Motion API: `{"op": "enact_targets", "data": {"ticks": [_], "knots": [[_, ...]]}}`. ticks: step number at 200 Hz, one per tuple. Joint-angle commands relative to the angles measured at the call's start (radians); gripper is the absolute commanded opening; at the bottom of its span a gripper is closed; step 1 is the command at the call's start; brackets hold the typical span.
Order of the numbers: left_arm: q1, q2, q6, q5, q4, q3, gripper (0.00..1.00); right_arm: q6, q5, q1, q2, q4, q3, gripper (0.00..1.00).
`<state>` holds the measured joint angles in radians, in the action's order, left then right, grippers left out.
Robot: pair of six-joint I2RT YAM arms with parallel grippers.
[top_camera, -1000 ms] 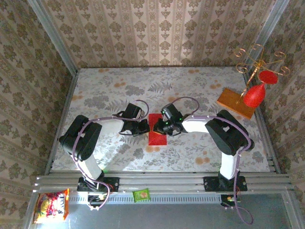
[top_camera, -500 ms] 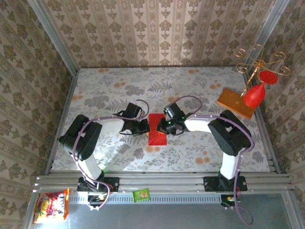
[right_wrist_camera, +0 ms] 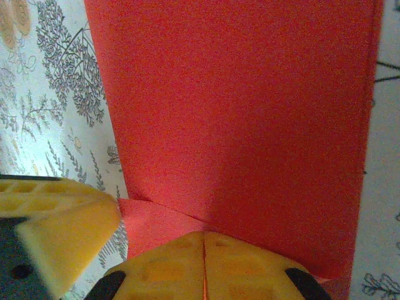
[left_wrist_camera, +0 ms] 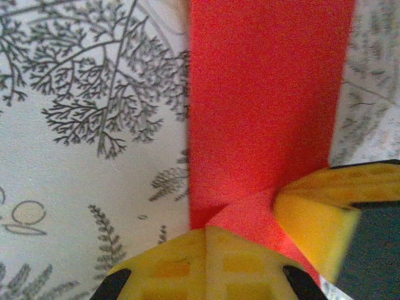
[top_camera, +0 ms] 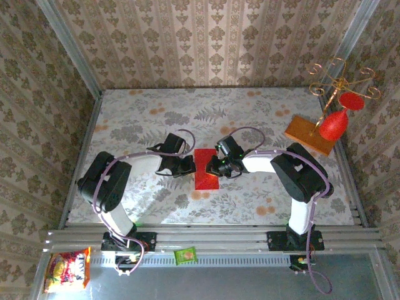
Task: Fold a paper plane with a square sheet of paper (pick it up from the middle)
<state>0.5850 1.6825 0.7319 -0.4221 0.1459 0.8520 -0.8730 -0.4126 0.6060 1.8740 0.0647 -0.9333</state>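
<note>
The square sheet of paper [top_camera: 206, 176] lies on the floral table as a narrow bright red folded strip between my two arms. My left gripper [top_camera: 192, 166] is shut, its yellow tips [left_wrist_camera: 206, 250] resting on a small folded-over corner at the near edge of the red paper [left_wrist_camera: 269, 106]. My right gripper [top_camera: 213, 167] is shut too, its tips [right_wrist_camera: 204, 253] down on the same end of the paper [right_wrist_camera: 237, 112] from the other side. Each wrist view catches the other gripper's yellow finger [left_wrist_camera: 312, 215] [right_wrist_camera: 59, 234] close beside. No pointed paper plane shape shows.
An orange-brown wooden board [top_camera: 308, 135] lies at the back right with a red goblet ornament [top_camera: 333, 125] hanging from a gold wire stand [top_camera: 342, 81]. Patterned walls close in on three sides. A snack packet [top_camera: 65, 270] and a green packet [top_camera: 185, 255] lie below the rail.
The right gripper has edged slightly to the right and back along the paper's edge. The left gripper and the red paper have hardly moved.
</note>
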Motion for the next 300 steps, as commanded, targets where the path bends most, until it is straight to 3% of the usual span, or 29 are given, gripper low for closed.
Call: {"op": "enact_targets", "data": {"ticks": [1,88,186,300], "knots": [[0.023,-0.075,-0.029,-0.026,0.039,0.027,0.00,0.009,0.052,0.001,0.059,-0.079,0.047,0.10],[0.136,-0.064,0.004,-0.063,-0.005,-0.043,0.01,-0.040,0.069,0.002,0.076,-0.093,0.044,0.10],[0.145,0.005,-0.038,-0.044,-0.020,-0.043,0.00,-0.040,0.070,0.001,0.080,-0.119,0.036,0.09],[0.144,0.028,-0.143,-0.009,0.143,0.002,0.00,-0.024,0.069,0.001,0.096,-0.153,0.005,0.09]]}}
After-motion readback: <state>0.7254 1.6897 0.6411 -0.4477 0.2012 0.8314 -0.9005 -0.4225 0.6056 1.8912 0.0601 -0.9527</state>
